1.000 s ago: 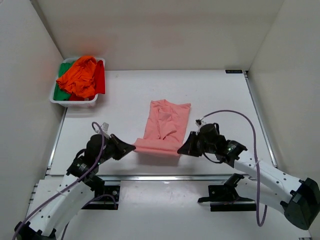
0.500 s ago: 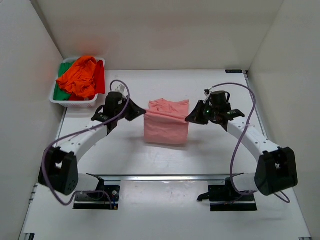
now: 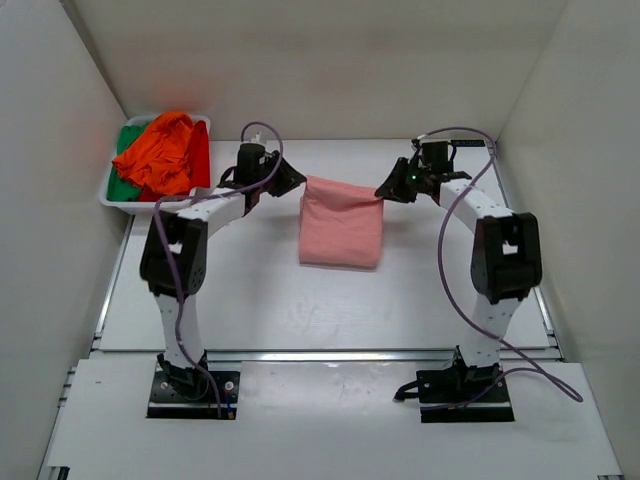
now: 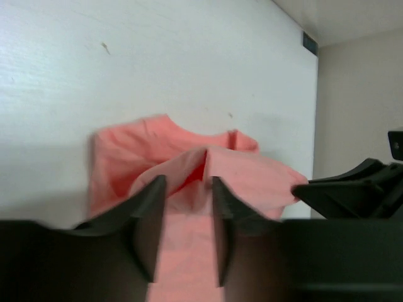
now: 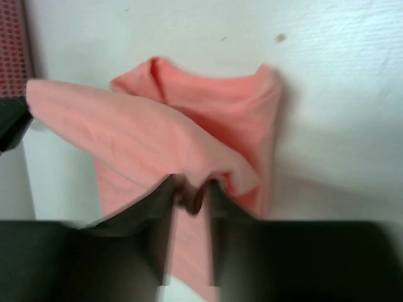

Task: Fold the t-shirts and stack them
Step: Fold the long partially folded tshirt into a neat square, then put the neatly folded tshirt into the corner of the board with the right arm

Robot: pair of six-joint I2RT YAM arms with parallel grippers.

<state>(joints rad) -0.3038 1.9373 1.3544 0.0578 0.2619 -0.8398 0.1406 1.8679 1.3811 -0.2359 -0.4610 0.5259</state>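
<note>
White walls (image 3: pixel 60 220) close in the pale tabletop (image 3: pixel 250 300) on three sides. In its far left corner sits a white tray (image 3: pixel 160 208), heaped with an orange shirt (image 3: pixel 160 150) over a green shirt (image 3: pixel 120 187) and a red shirt (image 3: pixel 201 155). It is near the left arm, but nothing lies between the arms and their work.

The salmon-pink t-shirt (image 3: pixel 342 228) lies mid-table towards the far edge, its top layer lifted and stretched between the arms. The left gripper (image 3: pixel 296 183) is letting go of the raised layer's left corner and the right gripper (image 3: pixel 384 191) is nipped on its right corner. The right one is almost closed, with only cloth in the gap.

From above the fingertips are too small to judge. The wrist cameras show them plainly: a ridge of pink fabric caught between the right pair of dark fingers (image 4: pixel 148 214), but loose between the parted left pair. They also show the lower layer, with the neckline, resting flat on the table beyond.
</note>
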